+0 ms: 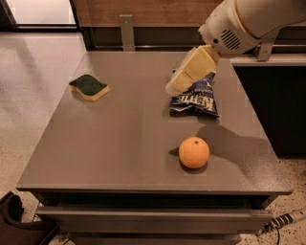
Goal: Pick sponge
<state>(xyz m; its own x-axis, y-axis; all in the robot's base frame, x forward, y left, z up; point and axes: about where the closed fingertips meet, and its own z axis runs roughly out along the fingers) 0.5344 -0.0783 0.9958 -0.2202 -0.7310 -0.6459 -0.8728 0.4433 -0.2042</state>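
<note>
Gray tbl (119, 143), wood wall (143, 12) behind, pale flr (28, 95).

Arm enters from upper right; tool (174, 86) angled down-left, hovering.

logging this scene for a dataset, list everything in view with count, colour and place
sponge: 1, dark green top over pale yellow foam, back left of the table
chip bag: 1, dark blue with white lettering, back right, partly behind the gripper
orange: 1, orange, front right, nearer than the chip bag
table: 1, grey, fills most of the view
arm: 1, cream, entering from top right
gripper: 1, pale yellow, above the table at the chip bag's left edge, far right of the sponge
</note>
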